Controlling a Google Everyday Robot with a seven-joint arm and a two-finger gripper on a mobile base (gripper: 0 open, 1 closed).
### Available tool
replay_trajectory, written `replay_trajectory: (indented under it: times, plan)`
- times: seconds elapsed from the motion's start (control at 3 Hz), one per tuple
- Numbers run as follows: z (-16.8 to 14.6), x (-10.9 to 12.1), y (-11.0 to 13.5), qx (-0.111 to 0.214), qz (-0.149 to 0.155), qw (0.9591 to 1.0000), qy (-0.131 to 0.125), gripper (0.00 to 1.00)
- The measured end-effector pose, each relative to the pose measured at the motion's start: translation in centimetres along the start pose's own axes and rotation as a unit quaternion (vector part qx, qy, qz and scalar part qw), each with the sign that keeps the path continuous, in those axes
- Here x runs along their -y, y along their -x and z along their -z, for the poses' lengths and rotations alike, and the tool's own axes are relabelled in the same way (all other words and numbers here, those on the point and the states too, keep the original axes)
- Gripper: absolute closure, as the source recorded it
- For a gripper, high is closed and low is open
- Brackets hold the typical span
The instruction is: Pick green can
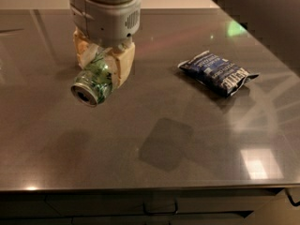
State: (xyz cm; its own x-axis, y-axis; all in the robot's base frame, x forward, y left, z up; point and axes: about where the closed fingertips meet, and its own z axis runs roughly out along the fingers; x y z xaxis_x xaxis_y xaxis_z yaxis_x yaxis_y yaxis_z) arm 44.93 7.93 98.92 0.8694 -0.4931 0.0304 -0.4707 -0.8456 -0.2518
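Observation:
The green can [93, 81] is a small metallic green drink can with dark markings and a silver end facing the camera. It lies tilted between the tan fingers [123, 62] of my gripper [102, 64], held above the grey table [154, 125]. The gripper hangs from the grey wrist at the upper left and is shut on the can. The can's far end is hidden between the fingers.
A dark blue snack bag [216, 73] lies on the table to the right. The table's front edge runs along the bottom, with dark drawers below it. The robot's arm slants across the upper right.

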Motion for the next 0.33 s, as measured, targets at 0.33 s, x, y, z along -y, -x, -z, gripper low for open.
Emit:
replay_trajectory:
  times: [0.33]
  plan:
    - [0.00, 0.00, 0.00, 0.000, 0.000, 1.0000, 0.000, 1.00]
